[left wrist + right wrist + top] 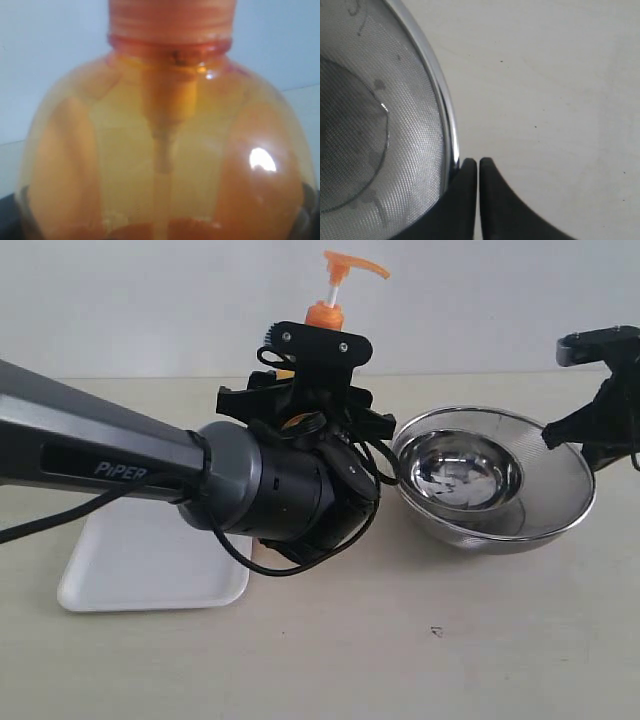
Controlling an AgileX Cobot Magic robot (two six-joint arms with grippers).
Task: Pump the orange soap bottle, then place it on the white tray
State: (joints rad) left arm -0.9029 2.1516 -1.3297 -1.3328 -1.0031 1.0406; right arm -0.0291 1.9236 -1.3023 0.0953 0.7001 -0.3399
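Orange soap bottle is at the table, near the middle, with the left claw around its body. From the left wrist the bottle fills almost the whole picture, and dark claw parts sit against both of its sides. So I think the left claw is gripping the bottle. I cannot see the bottom of the bottle, so I cannot tell if it rests on the table.

Up top, the pump sticks up high on its white stem. I think pressing it is the job now.

The right claw is closed, tips nearly together, with nothing in it. It sits just beside the rim of the metal bowl, well apart from the pump.

To do this well, the left claw should hold tight and not wobble. The closed right claw should rise over the bowl rim first, so it does not bump it. Then it should push straight down on the middle of the pump, over the stem, not out on the long spout. A push on the spout could tip the bottle.

The white tray lies at the front left, partly under the left arm. The bottle goes there next, standing up.
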